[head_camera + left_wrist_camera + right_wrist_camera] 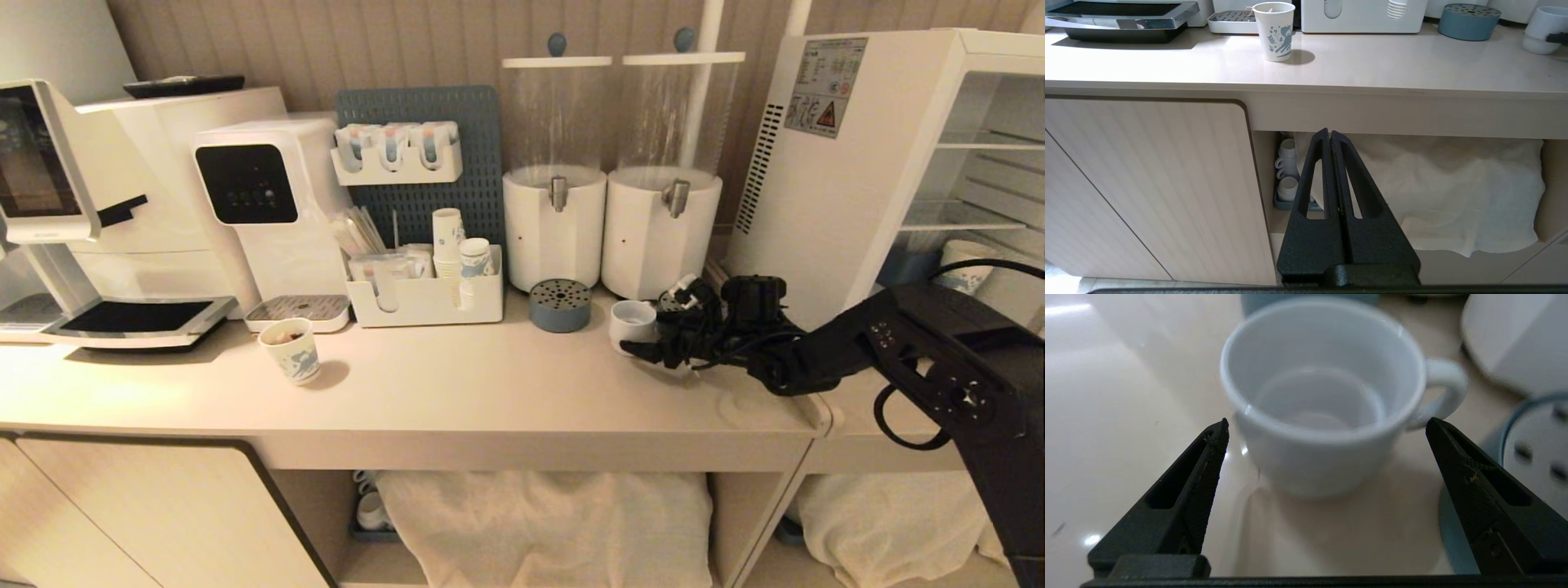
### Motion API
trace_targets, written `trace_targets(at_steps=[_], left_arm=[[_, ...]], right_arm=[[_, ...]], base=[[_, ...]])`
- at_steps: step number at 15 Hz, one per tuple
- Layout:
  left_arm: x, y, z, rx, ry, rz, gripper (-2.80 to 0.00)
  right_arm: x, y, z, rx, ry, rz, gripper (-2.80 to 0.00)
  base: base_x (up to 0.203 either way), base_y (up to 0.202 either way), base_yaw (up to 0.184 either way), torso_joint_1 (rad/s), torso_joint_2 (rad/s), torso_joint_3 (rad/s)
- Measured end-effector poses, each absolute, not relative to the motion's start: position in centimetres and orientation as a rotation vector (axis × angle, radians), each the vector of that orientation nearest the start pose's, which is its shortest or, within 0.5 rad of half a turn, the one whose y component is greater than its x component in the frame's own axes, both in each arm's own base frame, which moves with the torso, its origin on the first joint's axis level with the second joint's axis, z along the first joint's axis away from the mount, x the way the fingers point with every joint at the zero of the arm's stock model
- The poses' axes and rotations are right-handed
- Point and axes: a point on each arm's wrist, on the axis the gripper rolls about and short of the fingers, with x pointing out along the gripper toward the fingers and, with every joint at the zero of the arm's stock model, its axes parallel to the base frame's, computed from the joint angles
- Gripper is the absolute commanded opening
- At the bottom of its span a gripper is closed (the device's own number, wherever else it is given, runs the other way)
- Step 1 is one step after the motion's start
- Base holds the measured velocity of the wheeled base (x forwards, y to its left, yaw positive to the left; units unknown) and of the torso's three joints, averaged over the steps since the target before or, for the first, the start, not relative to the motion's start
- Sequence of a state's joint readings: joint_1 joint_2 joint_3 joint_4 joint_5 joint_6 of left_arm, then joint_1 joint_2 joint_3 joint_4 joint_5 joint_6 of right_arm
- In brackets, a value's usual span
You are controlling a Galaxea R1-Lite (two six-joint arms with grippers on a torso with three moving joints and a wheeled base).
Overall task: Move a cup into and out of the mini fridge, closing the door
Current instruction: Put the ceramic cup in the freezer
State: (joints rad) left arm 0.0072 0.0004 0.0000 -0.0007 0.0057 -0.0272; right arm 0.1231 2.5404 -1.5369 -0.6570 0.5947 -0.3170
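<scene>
The cup [633, 320], small, white and ceramic, stands on the counter [490, 384] in front of the right-hand dispenser. It also shows at the far edge of the left wrist view [1541, 30]. Up close the cup [1318, 416] is empty and has a handle on its side. My right gripper [657, 328] is open, its fingertips level with the cup's sides and apart from them [1327, 424]. The mini fridge [849, 163] stands at the right with its wire shelves exposed; the door is out of view. My left gripper [1329, 132] is shut and hangs parked below the counter's front edge.
A blue-printed paper cup [292, 351] stands at the counter's left front. A blue-grey perforated disc [560, 305] lies beside the cup, with two dispensers [555, 229] behind. An organiser box [424, 298] and coffee machines fill the back left. Another printed cup [967, 273] sits inside the fridge.
</scene>
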Motion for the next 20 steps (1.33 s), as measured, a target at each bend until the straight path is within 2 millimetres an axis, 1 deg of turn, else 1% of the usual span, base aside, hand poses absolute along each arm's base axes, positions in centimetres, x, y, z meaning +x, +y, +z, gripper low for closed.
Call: trace_targets(at_steps=[3,9,14,20], left_arm=[[-2.3,0.0,7.6,-0.027,0.000,0.013,-2.80],[-2.3,0.0,7.6,-0.027,-0.001,0.013,-2.80],[-2.3,0.0,7.6,-0.027,0.000,0.014,-2.80],[-2.3,0.0,7.5,-0.027,0.000,0.014,-2.80]], right_arm=[[49.6,7.6,2.2,-0.225,0.224,0.741,0.00],[50.6,8.2,1.9,-0.227,0.241,0.749,0.00],[51.2,8.5,2.4,-0.219,0.280,0.757,0.00],[51.4,8.9,3.0,-0.220,0.265,0.762,0.00]], base=[[0.000,0.000,0.000,0.000,0.00,0.000],[0.000,0.000,0.000,0.000,0.00,0.000],[0.000,0.000,0.000,0.000,0.00,0.000],[0.000,0.000,0.000,0.000,0.00,0.000]])
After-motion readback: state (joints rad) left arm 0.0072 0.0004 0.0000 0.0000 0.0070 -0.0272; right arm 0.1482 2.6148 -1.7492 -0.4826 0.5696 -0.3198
